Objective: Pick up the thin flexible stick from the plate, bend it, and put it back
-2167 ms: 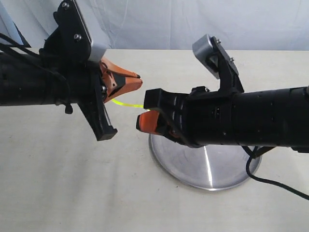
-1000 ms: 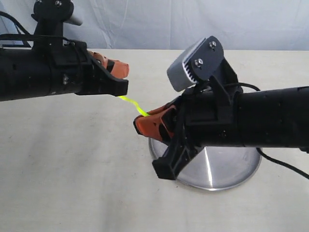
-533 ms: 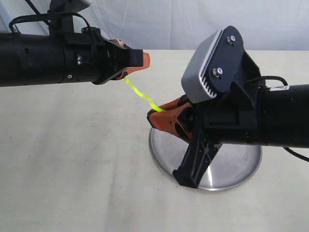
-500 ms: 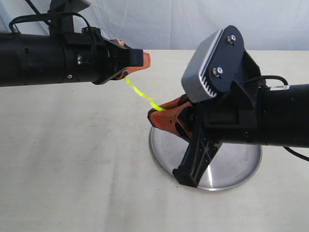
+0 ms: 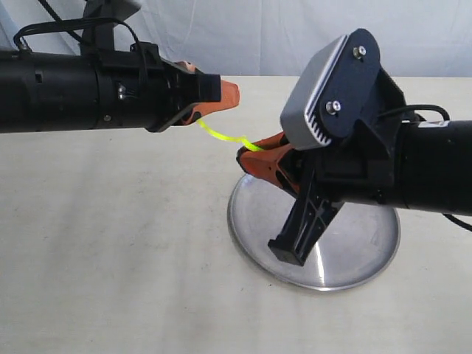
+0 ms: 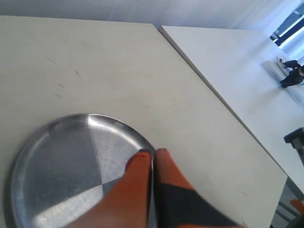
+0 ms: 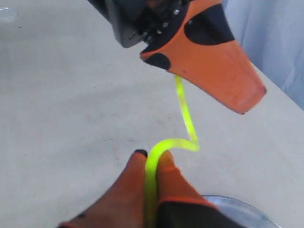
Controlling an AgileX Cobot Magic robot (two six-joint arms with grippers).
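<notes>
The thin flexible stick (image 5: 227, 138), a yellow-green strand, hangs in the air between my two grippers, bent into an S-shaped curve (image 7: 183, 124). My left gripper (image 5: 225, 94) is shut on one end of it; its orange fingers (image 6: 142, 171) press together in the left wrist view, where the stick itself is hidden. My right gripper (image 5: 243, 157) is shut on the other end, the strand running between its fingers (image 7: 134, 183). Both grippers hover above the far left rim of the silver plate (image 5: 346, 254), which lies on the table with nothing on it (image 6: 57, 161).
A pale cloth-covered table (image 5: 110, 258) carries the plate. A light curtain (image 5: 251, 37) hangs behind it. The table's edge (image 6: 223, 109) shows in the left wrist view, with another white surface beyond. A black cable (image 5: 420, 276) trails from the right arm.
The two grippers have come closer together, and the stick between them has gone from a nearly straight slant to a wavy S-bend. Both holds are kept.
</notes>
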